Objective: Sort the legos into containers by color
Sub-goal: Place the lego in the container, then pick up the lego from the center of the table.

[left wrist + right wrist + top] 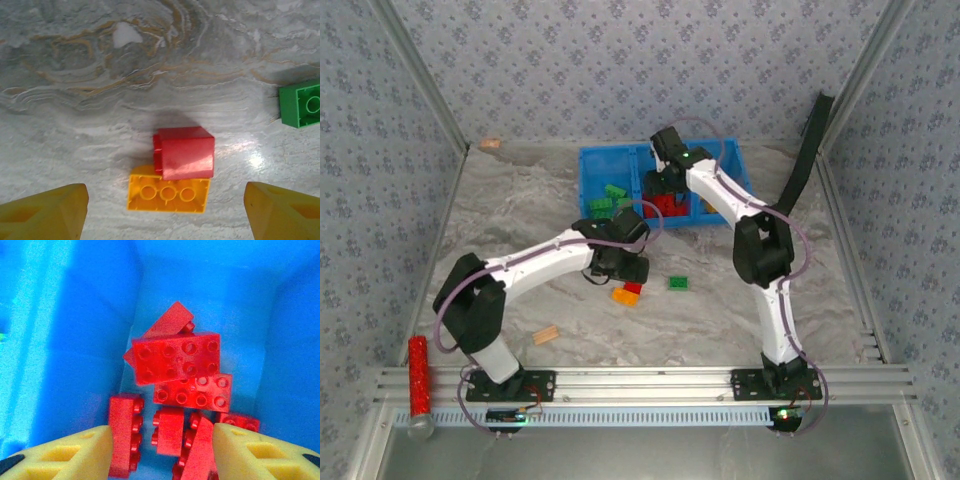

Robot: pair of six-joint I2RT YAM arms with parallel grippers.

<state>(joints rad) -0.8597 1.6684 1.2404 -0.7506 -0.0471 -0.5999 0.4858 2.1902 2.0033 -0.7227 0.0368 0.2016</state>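
Observation:
On the table lie a red lego (185,152) and an upturned orange lego (167,192), touching each other. My left gripper (165,215) hangs over them, open, its yellow fingers (45,212) wide on either side; from above it (620,265) sits just behind the pair (627,293). A green lego (678,283) lies alone to their right. The blue container tray (595,170) stands at the back. My right gripper (162,455) is open above its middle compartment, over several red legos (177,357). Green legos (610,200) lie in the left compartment.
A tan wooden block (546,335) lies near the left arm's base. A red glittery cylinder (418,375) rests on the rail at the front left. Patterned walls close in the table on three sides. The tray's blue walls (75,340) rise below my right fingers.

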